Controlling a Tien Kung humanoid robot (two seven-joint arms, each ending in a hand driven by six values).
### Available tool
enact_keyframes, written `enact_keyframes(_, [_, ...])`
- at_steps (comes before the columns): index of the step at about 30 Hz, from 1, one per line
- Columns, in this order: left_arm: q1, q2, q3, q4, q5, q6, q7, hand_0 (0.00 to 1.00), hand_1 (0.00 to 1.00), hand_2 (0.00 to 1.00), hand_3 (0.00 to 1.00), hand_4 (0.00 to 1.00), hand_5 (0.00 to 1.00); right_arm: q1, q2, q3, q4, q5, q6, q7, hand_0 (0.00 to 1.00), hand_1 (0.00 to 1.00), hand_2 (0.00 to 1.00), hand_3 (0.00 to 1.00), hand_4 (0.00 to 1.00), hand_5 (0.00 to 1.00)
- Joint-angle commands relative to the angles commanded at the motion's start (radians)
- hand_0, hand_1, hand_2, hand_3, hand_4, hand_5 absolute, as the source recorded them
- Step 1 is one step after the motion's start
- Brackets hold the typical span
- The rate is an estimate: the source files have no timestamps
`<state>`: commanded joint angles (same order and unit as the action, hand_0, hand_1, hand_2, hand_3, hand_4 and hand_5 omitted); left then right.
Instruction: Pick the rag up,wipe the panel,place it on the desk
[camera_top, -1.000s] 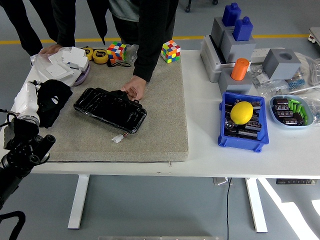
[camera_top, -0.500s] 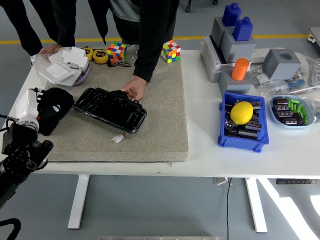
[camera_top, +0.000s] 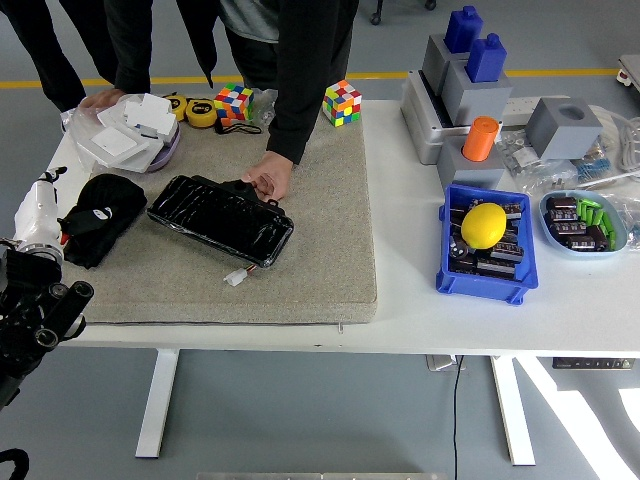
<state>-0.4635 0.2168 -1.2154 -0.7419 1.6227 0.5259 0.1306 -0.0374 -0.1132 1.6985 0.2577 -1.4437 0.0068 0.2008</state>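
The black rag (camera_top: 100, 217) lies crumpled at the left end of the grey mat (camera_top: 310, 240). Just right of it rests the glossy black panel (camera_top: 220, 218), set at a slant. A person's hand (camera_top: 268, 178) presses on the panel's far right edge. My left hand (camera_top: 36, 214), a white shell on a black arm, sits at the table's left edge beside the rag, and its thumb and fingers show. Whether it still touches the rag I cannot tell. My right arm is out of the picture.
A small white connector (camera_top: 235, 278) lies on the mat before the panel. White boxes (camera_top: 130, 130), tape measures and two colour cubes (camera_top: 341, 102) line the far edge. A blue bin with a lemon (camera_top: 483, 224) and grey blocks stand on the right.
My left hand has drawn back leftward and toward the near edge, its fingers still over the rag. The rag still lies partly covered on the mat. The person's hand and the panel have stayed put.
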Motion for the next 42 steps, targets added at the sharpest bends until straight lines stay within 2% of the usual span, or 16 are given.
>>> enact_keyframes(4, [0.037, 0.006, -0.041, -0.098, -0.035, -0.006, -0.018, 0.713, 0.874, 0.92, 0.916, 0.998, 0.233, -0.001, 0.002, 0.006, 0.0, -0.004, 0.0, 0.0, 0.531, 0.552, 0.49, 0.522, 0.88, 0.35])
enact_keyframes(5, [0.048, 0.006, -0.056, -0.124, -0.043, -0.01, -0.025, 0.652, 0.805, 0.856, 0.881, 0.998, 0.257, -0.001, 0.003, 0.006, 0.0, -0.003, 0.0, 0.0, 0.533, 0.551, 0.49, 0.522, 0.88, 0.35])
enact_keyframes(7, [0.069, 0.004, -0.086, -0.166, -0.071, -0.018, -0.05, 0.652, 0.805, 0.856, 0.881, 0.998, 0.257, -0.001, 0.004, 0.007, 0.0, -0.003, 0.0, 0.0, 0.533, 0.551, 0.49, 0.522, 0.88, 0.35])
enact_keyframes(10, [0.098, -0.008, -0.143, -0.223, -0.138, -0.028, -0.129, 0.652, 0.805, 0.856, 0.881, 0.998, 0.257, -0.001, 0.005, 0.008, -0.001, -0.005, 0.0, 0.0, 0.533, 0.551, 0.49, 0.522, 0.88, 0.35])
enact_keyframes(11, [0.107, -0.016, -0.169, -0.235, -0.177, -0.036, -0.174, 0.675, 0.801, 0.839, 0.835, 0.998, 0.281, -0.001, 0.005, 0.008, -0.002, -0.006, 0.0, 0.0, 0.532, 0.552, 0.49, 0.522, 0.88, 0.349])
enact_keyframes(16, [0.13, -0.049, -0.264, -0.26, -0.331, -0.075, -0.359, 0.675, 0.801, 0.839, 0.835, 0.998, 0.281, 0.0, 0.005, 0.011, -0.006, -0.01, 0.001, 0.0, 0.532, 0.552, 0.49, 0.522, 0.88, 0.349])
enact_keyframes(17, [0.135, -0.056, -0.279, -0.265, -0.36, -0.079, -0.388, 0.564, 0.7, 0.715, 0.744, 0.98, 0.282, 0.001, 0.005, 0.012, -0.007, -0.01, 0.001, -0.001, 0.532, 0.551, 0.489, 0.522, 0.879, 0.349])
enact_keyframes(19, [0.148, -0.072, -0.314, -0.282, -0.42, -0.087, -0.436, 0.564, 0.7, 0.715, 0.744, 0.98, 0.282, 0.003, 0.006, 0.019, -0.011, -0.013, 0.001, -0.001, 0.532, 0.551, 0.489, 0.522, 0.879, 0.349])
enact_keyframes(22, [0.166, -0.09, -0.359, -0.306, -0.467, -0.096, -0.457, 0.564, 0.7, 0.715, 0.744, 0.98, 0.282, 0.006, 0.005, 0.028, -0.017, -0.02, 0.001, -0.001, 0.532, 0.551, 0.489, 0.522, 0.879, 0.349])
enact_keyframes(23, [0.169, -0.092, -0.365, -0.309, -0.472, -0.099, -0.457, 0.53, 0.652, 0.669, 0.701, 0.949, 0.274, 0.006, 0.004, 0.03, -0.018, -0.021, 0.001, -0.001, 0.532, 0.552, 0.489, 0.521, 0.88, 0.35])
enact_keyframes(27, [0.185, -0.099, -0.397, -0.323, -0.489, -0.123, -0.452, 0.53, 0.652, 0.669, 0.701, 0.949, 0.274, 0.01, 0.001, 0.036, -0.025, -0.031, -0.001, -0.001, 0.532, 0.552, 0.489, 0.521, 0.88, 0.35])
enact_keyframes(42, [0.213, -0.118, -0.447, -0.365, -0.499, -0.153, -0.446, 0.528, 0.641, 0.665, 0.679, 0.956, 0.297, 0.021, -0.006, 0.095, -0.056, -0.094, -0.004, 0.0, 0.532, 0.553, 0.49, 0.522, 0.88, 0.351])
